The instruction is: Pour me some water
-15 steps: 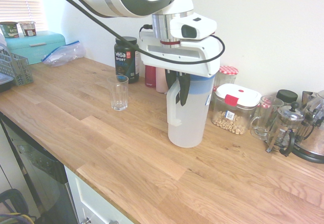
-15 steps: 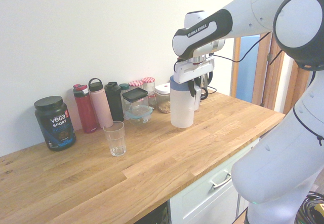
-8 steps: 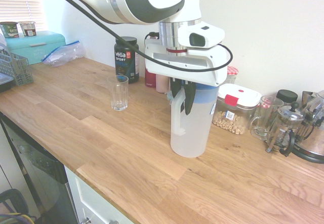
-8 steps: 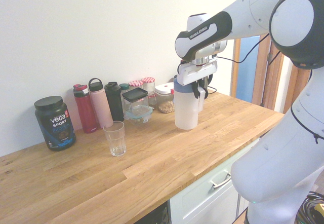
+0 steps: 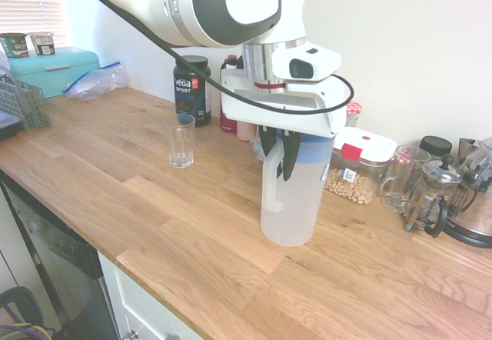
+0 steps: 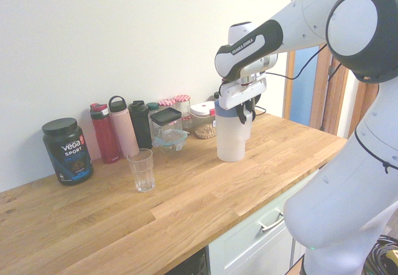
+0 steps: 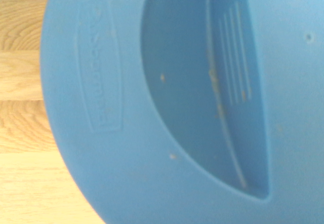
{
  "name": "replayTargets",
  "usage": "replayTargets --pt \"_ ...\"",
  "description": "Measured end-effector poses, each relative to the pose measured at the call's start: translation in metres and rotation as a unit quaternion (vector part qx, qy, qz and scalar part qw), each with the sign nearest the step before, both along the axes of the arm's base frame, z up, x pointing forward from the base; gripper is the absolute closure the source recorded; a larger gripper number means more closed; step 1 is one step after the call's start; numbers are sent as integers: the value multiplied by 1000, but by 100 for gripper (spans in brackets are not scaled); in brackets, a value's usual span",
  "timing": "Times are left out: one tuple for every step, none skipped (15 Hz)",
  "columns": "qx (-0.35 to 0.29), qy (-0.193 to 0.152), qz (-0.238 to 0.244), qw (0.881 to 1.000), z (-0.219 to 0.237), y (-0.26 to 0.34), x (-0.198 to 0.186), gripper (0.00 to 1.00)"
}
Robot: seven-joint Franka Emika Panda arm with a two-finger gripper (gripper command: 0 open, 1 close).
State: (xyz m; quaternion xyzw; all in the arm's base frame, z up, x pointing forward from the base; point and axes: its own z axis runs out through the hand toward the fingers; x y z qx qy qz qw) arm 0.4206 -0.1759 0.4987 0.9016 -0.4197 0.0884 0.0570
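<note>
One jug (image 5: 290, 194) stands upright on the counter (image 5: 192, 225), long axis vertical, blue lid (image 7: 152, 102) up, handle facing the counter's front edge, well apart from the glass (image 5: 181, 141). My gripper (image 5: 280, 154) points nearly straight down over the jug's handle, dark fingers (image 5: 290, 155) straddling its top. Whether they clamp it or have let go, I cannot tell. My arm reaches in from above.

My oak worktop (image 5: 115, 163) runs along a plain white wall (image 5: 415, 40); daylight enters through window blinds (image 5: 27, 1) at far left.
</note>
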Motion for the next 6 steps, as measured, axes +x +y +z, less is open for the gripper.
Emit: replayTargets --pt "0 -1 2 1000 1 -1 -1 0" --pt "1 -2 2 1000 4 -2 -3 0" --pt "3 -1 2 1000 7 -3 -7 0" --pt "11 7 3 1000 11 -2 -14 0" --pt "24 19 6 1000 17 0 -25 0" --pt "36 28 8 999 23 3 -38 0"
